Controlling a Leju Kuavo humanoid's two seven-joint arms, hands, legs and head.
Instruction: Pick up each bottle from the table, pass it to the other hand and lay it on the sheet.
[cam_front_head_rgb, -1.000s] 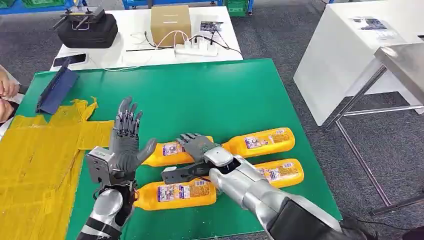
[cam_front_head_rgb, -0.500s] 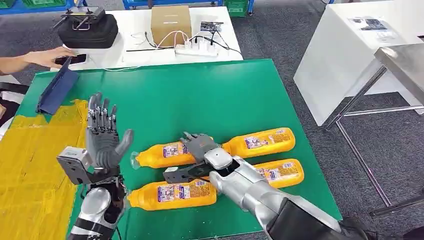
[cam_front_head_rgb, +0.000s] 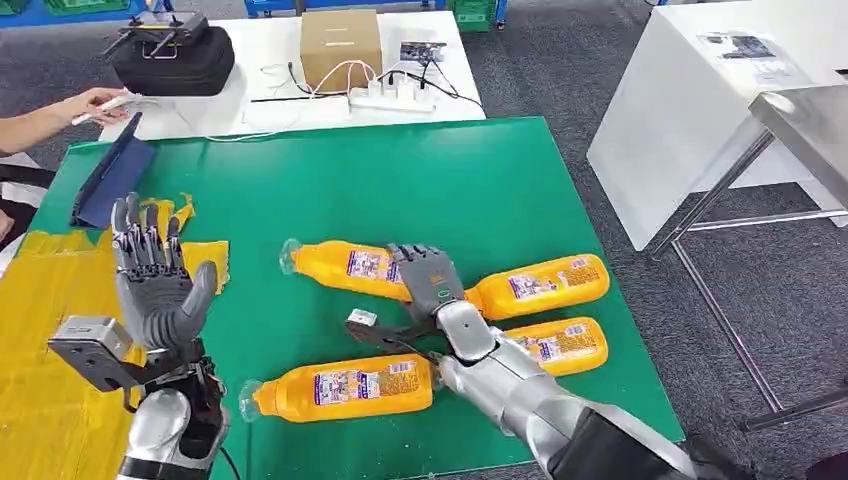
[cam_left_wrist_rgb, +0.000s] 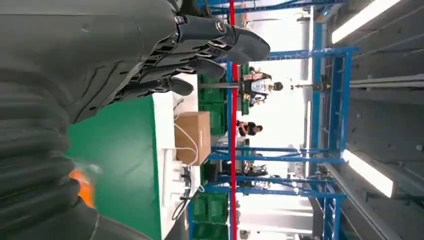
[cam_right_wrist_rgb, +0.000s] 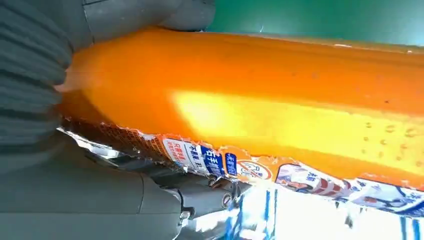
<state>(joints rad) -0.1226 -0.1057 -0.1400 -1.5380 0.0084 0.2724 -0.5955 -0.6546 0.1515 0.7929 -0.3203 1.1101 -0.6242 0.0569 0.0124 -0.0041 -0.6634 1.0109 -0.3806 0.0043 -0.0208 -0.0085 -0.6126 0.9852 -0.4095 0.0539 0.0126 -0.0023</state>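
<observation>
Far left: a person's arm reaching over the white table. Below it, a yellow sheet spread over the left end of the green table. Above the sheet's edge, the left hand raised upright, palm bare, fingers spread apart and holding nothing. Next, four orange bottles lying on the green table. Nearest the front, one bottle lying flat. Behind it, a second bottle gripped by the right hand, fingers curled around its base end; lifted or resting, cannot tell. Further right, a third bottle and a fourth bottle, both lying flat, close beside the right arm.
</observation>
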